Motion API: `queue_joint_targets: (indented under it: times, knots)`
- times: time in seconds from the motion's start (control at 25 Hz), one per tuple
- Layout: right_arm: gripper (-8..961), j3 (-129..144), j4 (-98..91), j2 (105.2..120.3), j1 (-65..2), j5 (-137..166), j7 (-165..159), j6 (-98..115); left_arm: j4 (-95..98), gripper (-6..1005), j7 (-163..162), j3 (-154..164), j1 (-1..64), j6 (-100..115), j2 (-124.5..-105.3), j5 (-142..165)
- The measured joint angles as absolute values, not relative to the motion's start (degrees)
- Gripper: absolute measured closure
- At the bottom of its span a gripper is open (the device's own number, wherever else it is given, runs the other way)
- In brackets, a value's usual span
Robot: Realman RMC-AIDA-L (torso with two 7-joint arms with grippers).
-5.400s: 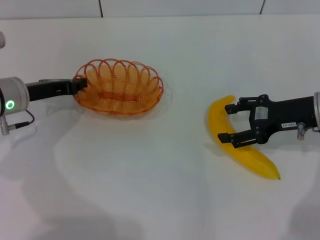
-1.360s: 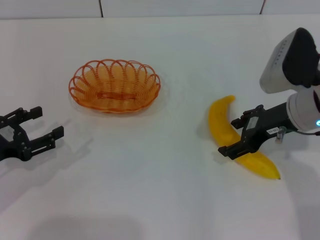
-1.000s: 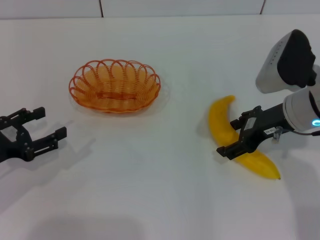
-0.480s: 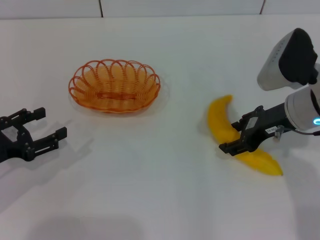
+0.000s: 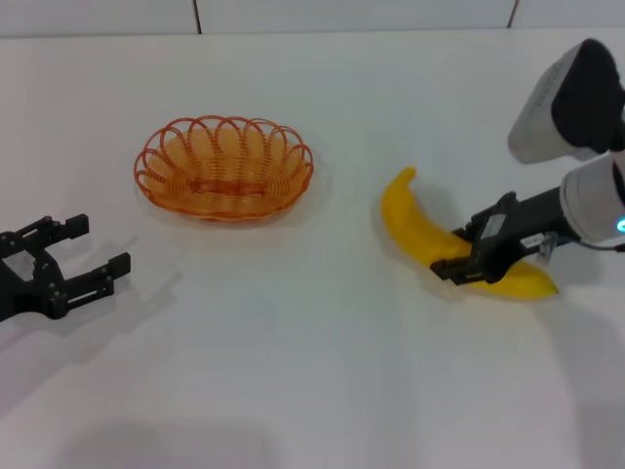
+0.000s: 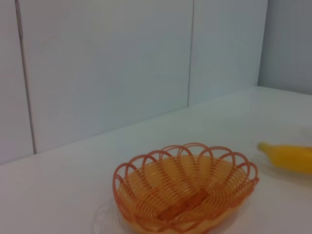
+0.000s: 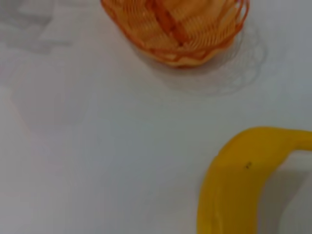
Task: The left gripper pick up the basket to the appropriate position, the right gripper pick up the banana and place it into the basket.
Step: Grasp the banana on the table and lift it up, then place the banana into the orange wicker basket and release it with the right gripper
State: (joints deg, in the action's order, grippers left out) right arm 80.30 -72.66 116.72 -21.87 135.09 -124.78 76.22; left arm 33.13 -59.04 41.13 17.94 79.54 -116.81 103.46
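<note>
The orange wire basket [image 5: 225,168] stands alone on the white table [image 5: 293,371], left of centre; it also shows as the basket [image 6: 185,187] in the left wrist view and the basket [image 7: 175,24] in the right wrist view. My left gripper [image 5: 98,246] is open at the table's left edge, well short of the basket and holding nothing. The yellow banana [image 5: 415,230] lies slanted at the right, seemingly raised slightly over its shadow. My right gripper [image 5: 469,249] is shut across its middle. The banana [image 7: 239,180] fills the right wrist view's corner, and the banana [image 6: 287,157] shows beyond the basket.
A tiled white wall [image 6: 122,73] rises behind the table. Bare white tabletop lies between the basket and the banana and along the front. The right arm's bulky white wrist [image 5: 576,98] hangs over the table's right side.
My right gripper has shut on the banana and swung it: its far tip moved left and up, toward the basket. The left gripper, which earlier let go of the basket, has drawn back from it.
</note>
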Motion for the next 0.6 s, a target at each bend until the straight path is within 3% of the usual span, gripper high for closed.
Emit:
queue_joint_targets:
  times: [0.36, 0.6]
  knots:
    - [478, 82.62, -82.28, 116.84, -21.73, 130.4, -123.49, 74.79, 33.13, 199, -58.97, 41.13, 18.06, 79.54, -116.8, 103.5]
    - [477, 92.03, -80.72, 116.9, -29.4, 128.92, -124.23, 66.97, 33.13, 199, -59.37, 41.13, 18.43, 79.54, -116.8, 103.74]
